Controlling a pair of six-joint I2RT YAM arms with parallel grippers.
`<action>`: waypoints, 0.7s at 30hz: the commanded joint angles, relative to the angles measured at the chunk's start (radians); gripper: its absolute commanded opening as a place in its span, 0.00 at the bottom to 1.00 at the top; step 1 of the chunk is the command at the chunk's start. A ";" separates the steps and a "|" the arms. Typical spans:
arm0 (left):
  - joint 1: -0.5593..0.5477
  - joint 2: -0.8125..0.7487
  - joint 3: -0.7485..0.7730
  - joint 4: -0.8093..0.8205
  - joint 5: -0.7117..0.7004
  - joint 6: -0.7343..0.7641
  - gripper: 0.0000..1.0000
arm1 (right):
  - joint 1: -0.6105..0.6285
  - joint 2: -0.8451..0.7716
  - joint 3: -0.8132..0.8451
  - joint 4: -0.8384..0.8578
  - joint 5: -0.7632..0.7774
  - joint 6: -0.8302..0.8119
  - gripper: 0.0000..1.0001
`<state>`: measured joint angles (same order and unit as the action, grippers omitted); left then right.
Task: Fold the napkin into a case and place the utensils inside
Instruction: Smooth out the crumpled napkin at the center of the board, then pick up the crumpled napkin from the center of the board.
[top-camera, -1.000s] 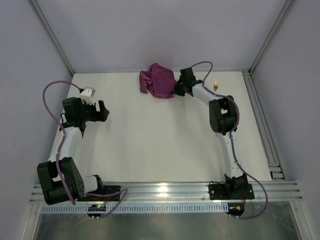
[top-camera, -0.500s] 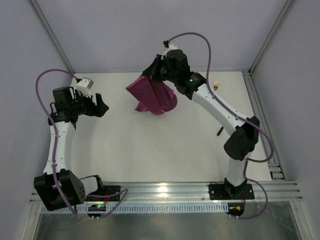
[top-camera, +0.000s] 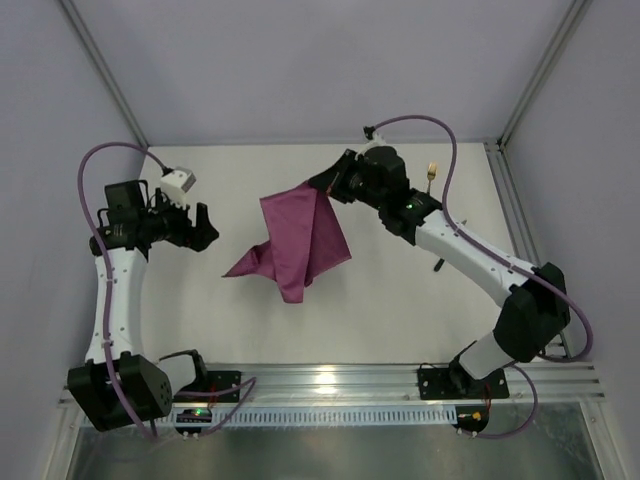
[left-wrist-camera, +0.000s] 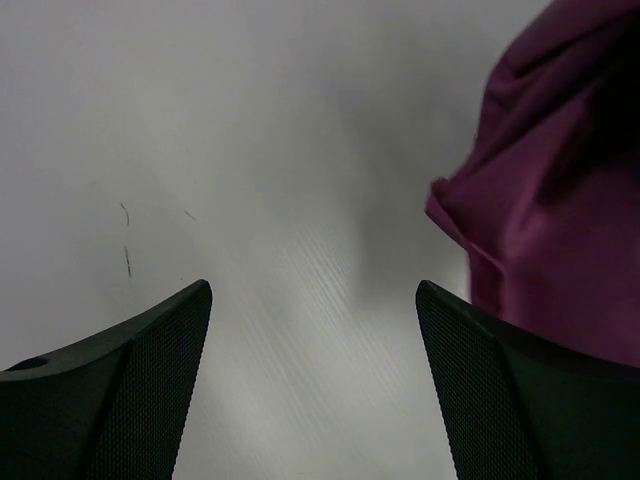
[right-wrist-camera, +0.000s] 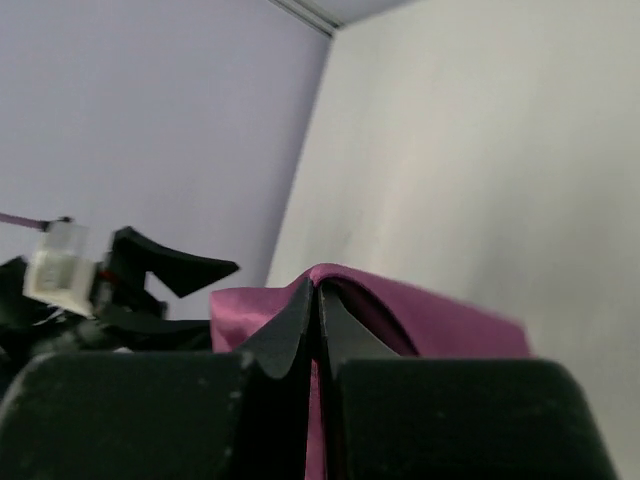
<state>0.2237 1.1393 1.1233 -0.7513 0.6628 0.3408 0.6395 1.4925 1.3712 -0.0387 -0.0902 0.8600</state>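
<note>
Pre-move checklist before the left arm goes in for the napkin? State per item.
1. Right gripper shut on the napkin: ok.
2. Left gripper open, nothing between its fingers: ok.
3. Napkin spread flat on the table: not ok, it hangs creased from the right grip.
4. Napkin edge in the left wrist view, apart from the fingers: ok.
5. Gold-tipped utensil lies apart from the cloth: ok; its mate: cannot tell.
</note>
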 joint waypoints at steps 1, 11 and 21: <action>0.005 0.049 -0.025 -0.049 -0.038 0.061 0.84 | -0.037 0.087 -0.089 0.030 0.026 0.102 0.05; -0.124 0.165 -0.147 -0.045 -0.135 0.158 0.76 | -0.136 0.370 0.086 -0.296 0.098 -0.211 0.50; -0.414 0.180 -0.275 0.273 -0.365 0.185 0.81 | -0.089 0.153 -0.250 -0.253 0.149 -0.326 0.54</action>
<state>-0.1818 1.3033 0.8040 -0.6388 0.3656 0.5282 0.5175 1.6848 1.1641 -0.2932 0.0463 0.5919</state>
